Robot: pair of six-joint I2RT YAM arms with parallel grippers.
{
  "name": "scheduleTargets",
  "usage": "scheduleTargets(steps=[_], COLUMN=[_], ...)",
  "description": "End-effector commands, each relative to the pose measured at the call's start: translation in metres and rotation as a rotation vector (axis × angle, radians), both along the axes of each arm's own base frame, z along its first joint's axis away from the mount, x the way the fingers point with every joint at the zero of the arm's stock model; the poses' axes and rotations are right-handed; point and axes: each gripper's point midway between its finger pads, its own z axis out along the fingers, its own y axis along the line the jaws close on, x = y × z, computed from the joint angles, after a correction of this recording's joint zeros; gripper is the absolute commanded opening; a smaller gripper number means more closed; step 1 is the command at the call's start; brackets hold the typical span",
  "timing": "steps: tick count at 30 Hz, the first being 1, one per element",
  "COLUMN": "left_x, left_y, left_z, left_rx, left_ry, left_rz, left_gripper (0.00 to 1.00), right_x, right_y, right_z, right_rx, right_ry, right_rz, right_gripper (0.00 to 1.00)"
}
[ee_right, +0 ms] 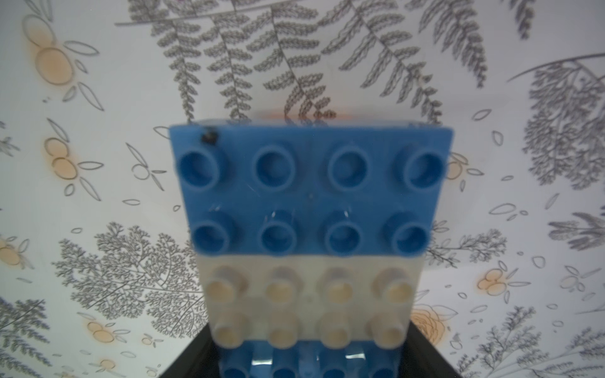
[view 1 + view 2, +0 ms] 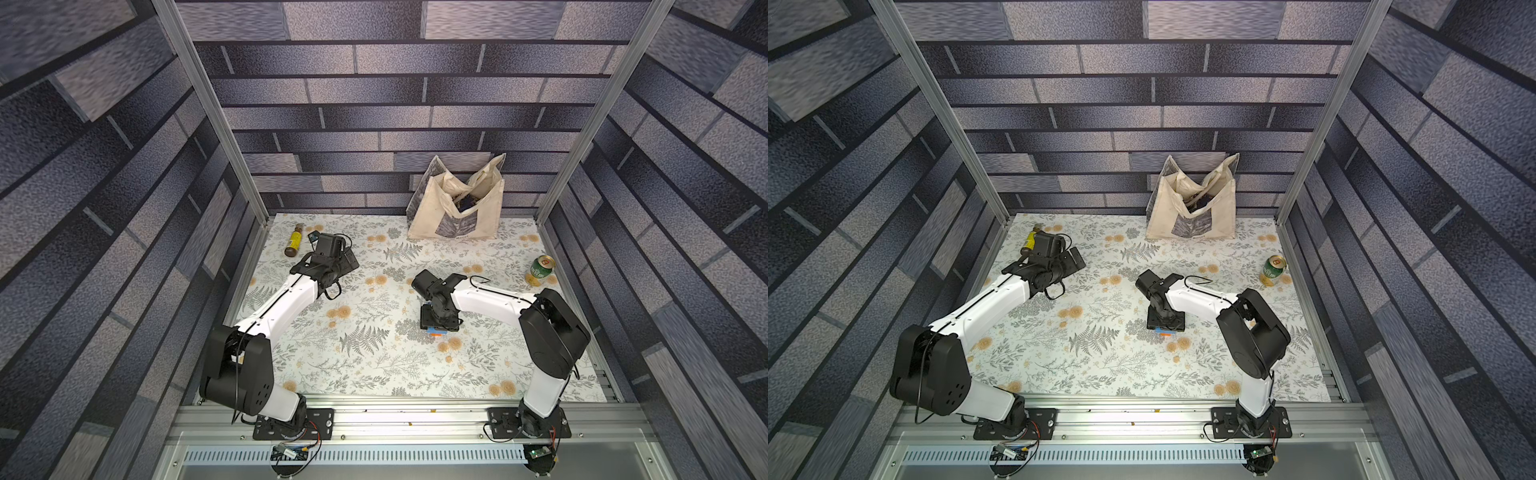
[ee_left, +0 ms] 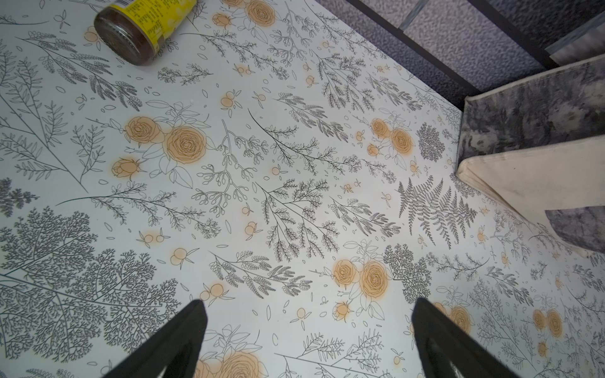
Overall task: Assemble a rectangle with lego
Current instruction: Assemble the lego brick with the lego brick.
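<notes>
The rectangle (image 1: 311,196) is a small block of joined lego, with blue, white and blue studded bands on top in the right wrist view. In both top views only its blue and orange edge (image 2: 435,331) (image 2: 1165,331) shows under the right arm's wrist, right of the table's middle. My right gripper (image 1: 307,355) (image 2: 436,322) points straight down over it, and its black fingers (image 1: 196,356) press against both short ends of the near blue band. My left gripper (image 3: 309,302) (image 2: 348,259) hangs open over bare table at the back left, holding nothing.
A yellow-labelled jar (image 2: 294,244) (image 3: 140,29) lies on its side near the back left corner. A cream tote bag (image 2: 457,208) (image 3: 540,170) stands at the back, and a green can (image 2: 540,270) stands by the right edge. Aluminium frame posts mark the table's corners.
</notes>
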Motion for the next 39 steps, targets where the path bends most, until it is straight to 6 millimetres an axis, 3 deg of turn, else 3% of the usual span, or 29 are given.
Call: scheduleTargets(steps=[1,5,11,12,16,22,27,30,39], left_x=[0.005,0.005,0.005,0.005,0.006,0.008,0.009,0.009,0.005], left_y=[0.002,0.003,0.002,0.002,0.0,-0.001,-0.003,-0.001,0.012], left_z=[0.005,0.005,0.006,0.006,0.005,0.005,0.005,0.004,0.015], left_rx=[0.014,0.013,0.013,0.011,0.006,0.004,-0.002,0.003,0.049], left_ry=[-0.012,-0.01,-0.01,-0.008,-0.01,-0.013,-0.014,-0.01,-0.029], left_rz=[-0.004,-0.005,-0.009,-0.01,-0.014,-0.018,-0.021,-0.015,0.023], left_gripper=[1.0,1.0,1.0,1.0,1.0,1.0,1.0,1.0,1.0], right_x=[-0.076,-0.074,-0.057,-0.046,-0.035,-0.026,-0.028,-0.024,-0.012], right_y=[-0.052,-0.045,-0.037,-0.028,-0.023,-0.021,-0.021,-0.015,-0.006], right_z=[-0.102,-0.106,-0.088,-0.081,-0.065,-0.047,-0.044,-0.032,0.053], right_rx=[-0.181,-0.15,-0.151,-0.133,-0.127,-0.121,-0.11,-0.071,0.028], right_ry=[0.327,0.326,0.276,0.25,0.209,0.164,0.158,0.134,0.005], right_rz=[-0.014,-0.025,0.021,0.029,0.038,0.045,0.04,0.046,0.101], right_gripper=[0.0,0.0,0.0,0.15,0.61,0.99,1.0,1.0,1.0])
